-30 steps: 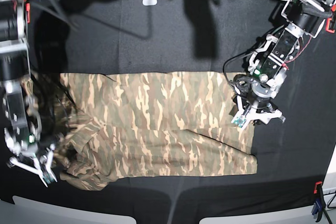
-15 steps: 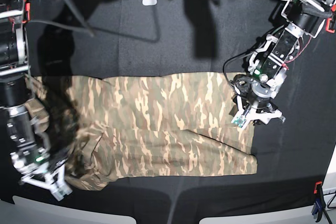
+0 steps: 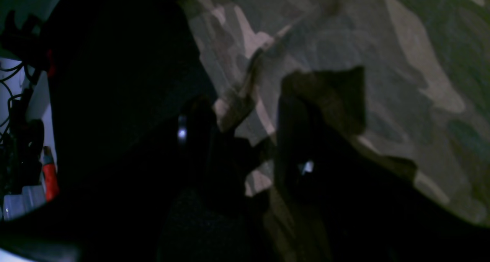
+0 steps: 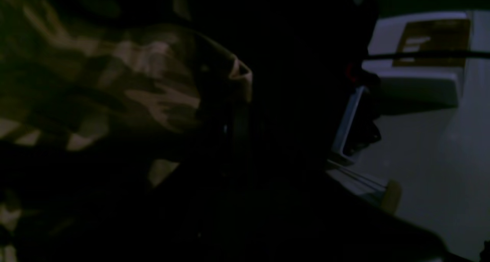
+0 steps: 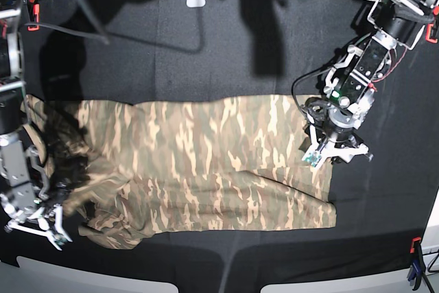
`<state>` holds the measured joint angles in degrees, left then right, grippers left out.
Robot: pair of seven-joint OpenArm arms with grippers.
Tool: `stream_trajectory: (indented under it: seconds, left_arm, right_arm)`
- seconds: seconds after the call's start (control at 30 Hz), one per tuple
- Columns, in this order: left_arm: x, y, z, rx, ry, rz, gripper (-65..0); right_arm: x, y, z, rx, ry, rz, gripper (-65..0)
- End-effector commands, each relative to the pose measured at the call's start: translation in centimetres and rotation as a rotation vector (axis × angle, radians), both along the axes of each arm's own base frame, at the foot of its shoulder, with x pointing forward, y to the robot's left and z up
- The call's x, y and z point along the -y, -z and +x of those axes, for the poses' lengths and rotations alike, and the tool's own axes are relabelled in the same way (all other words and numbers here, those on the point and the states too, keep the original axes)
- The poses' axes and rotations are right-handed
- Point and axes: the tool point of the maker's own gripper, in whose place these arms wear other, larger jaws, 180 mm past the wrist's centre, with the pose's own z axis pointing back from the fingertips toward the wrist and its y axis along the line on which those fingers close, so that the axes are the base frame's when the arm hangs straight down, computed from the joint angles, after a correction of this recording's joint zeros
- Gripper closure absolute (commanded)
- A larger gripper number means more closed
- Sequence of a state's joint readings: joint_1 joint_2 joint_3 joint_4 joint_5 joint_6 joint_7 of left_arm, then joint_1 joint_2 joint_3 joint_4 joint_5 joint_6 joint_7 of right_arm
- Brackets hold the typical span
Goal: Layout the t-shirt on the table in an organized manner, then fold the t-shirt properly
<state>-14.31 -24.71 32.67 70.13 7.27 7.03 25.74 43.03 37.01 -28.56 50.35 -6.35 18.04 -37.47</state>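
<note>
**Colleague:** Where did the t-shirt sit relative to your grippers?

**Me:** The t-shirt [image 5: 206,162] lay flat on the table [image 5: 206,53], its long axis running side to side between the two arms. My left gripper [image 5: 334,150] rested at one short edge, jaws partly open, straddling the cloth edge without clamping it, as far as I could judge. My right gripper [image 5: 40,223] was at the opposite end, jaws shut; the wrist view showed bunched fabric right by the fingers, but it was too dark to say whether any was pinched.

**Colleague:** And the shirt's condition?

**Me:** Camouflage streaks in tan and olive-brown, mostly smooth near my left gripper, crumpled and heaped beside the right one. I judged the right arm nearer the mess, so spreading that end outward came next.
</note>
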Motion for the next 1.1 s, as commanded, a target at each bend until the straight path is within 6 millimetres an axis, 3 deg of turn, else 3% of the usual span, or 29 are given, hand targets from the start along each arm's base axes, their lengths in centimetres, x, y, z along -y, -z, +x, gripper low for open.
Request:
stream_trajectory:
  seconds: [0.0,0.17,0.3,0.6,0.7,0.77,0.9,1.07]
  left_arm:
    - [0.0,-1.4,1.0,0.037,-0.003,-0.005,-26.3]
    - [1.0,-1.4,1.1,0.041,0.002,-0.025,-26.3]
    - [0.6,-1.4,1.1,0.043,0.004,0.013,-26.2]
    - [-0.1,-1.3,1.0,0.031,-0.011,0.066,-26.3]
    - [-0.1,-1.3,1.0,0.032,-0.011,0.066,-26.3]
    - [-0.1,-1.4,1.1,0.035,-0.011,0.067,-26.3]
    - [-0.5,-1.5,1.3,0.023,-0.031,0.079,-26.3]
    - [-1.4,-3.8,2.3,0.082,-0.025,0.231,-26.3]
  right_arm:
    - [0.4,-2.9,1.4,0.076,0.001,-0.009,0.0]
    - [-2.0,-2.8,2.6,0.103,-0.048,0.027,0.0]
    - [-3.6,-2.3,3.0,0.104,-0.069,0.048,0.0]
    - [-2.4,-3.4,3.1,0.120,-0.035,0.023,0.0]
    - [-1.4,-4.1,3.0,0.128,-0.025,0.004,-18.3]
    - [-0.6,-4.8,2.9,0.135,-0.010,-0.016,-26.3]
    - [1.7,-6.2,2.0,0.105,0.081,-0.058,-27.8]
    - [1.4,-8.2,2.1,0.161,0.054,0.010,-27.7]
